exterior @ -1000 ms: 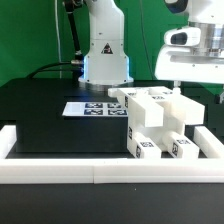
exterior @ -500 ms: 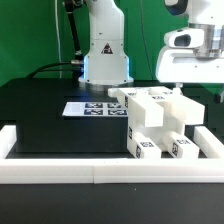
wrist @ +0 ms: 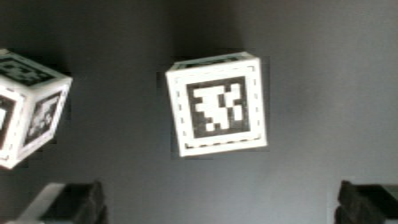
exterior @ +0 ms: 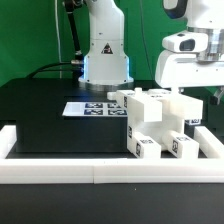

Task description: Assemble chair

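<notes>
The chair (exterior: 152,118) looks close to finished from where I stand. Its white slabs and posts sit joined as one chunky block, and I spot a loose piece lying on the black table (exterior: 40,125). Whether a last part is missing or a joint needs pressing home I can't tell, but my guess is that little is left to do.

It stands toward the exterior view's right, near the front, tucked into the corner of the white border rail (exterior: 90,172); whether it touches the rail I can't say. The plastic is plain white with hard square edges. Small black-and-white tags sit on the post ends facing the camera, and more are on the top faces.

Just behind it, to the exterior view's left, the marker board (exterior: 90,108) lies flat. The gripper (wrist: 217,205) hangs above the chair's right side, released. Its dark fingertips (wrist: 68,203) are spread wide with nothing between them, over a tagged white block (wrist: 217,105) that lies apart from the chair.
</notes>
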Robot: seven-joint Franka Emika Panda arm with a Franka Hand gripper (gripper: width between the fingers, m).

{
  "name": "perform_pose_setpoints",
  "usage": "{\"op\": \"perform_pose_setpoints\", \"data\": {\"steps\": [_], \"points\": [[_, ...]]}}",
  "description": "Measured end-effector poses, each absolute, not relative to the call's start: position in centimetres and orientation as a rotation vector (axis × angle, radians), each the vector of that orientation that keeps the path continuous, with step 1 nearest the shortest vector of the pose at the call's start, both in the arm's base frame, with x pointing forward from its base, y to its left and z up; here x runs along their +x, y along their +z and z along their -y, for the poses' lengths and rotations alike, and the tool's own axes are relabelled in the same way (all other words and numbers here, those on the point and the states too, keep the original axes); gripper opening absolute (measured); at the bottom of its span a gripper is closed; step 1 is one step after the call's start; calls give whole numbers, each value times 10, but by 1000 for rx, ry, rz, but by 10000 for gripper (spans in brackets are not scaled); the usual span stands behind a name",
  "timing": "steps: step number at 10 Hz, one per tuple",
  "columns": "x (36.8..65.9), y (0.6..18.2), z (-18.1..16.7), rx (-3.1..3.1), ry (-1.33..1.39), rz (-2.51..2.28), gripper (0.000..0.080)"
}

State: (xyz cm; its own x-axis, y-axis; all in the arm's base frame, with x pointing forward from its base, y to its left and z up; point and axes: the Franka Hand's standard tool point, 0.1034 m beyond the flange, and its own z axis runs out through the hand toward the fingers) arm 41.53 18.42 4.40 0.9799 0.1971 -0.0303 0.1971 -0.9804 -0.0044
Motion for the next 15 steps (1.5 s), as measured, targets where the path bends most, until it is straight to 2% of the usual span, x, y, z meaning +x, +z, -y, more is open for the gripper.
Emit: {"op": "perform_pose_setpoints", "data": {"steps": [3, 7, 11, 14, 15], "points": [[408, 37, -188, -3123, 41, 331, 649], [412, 44, -185, -3124, 38, 297, 649], [427, 85, -175, -3105, 62, 235, 649], [470, 118, -152, -3093, 45, 199, 649], [481, 120, -144, -3096, 24, 176, 649]]}}
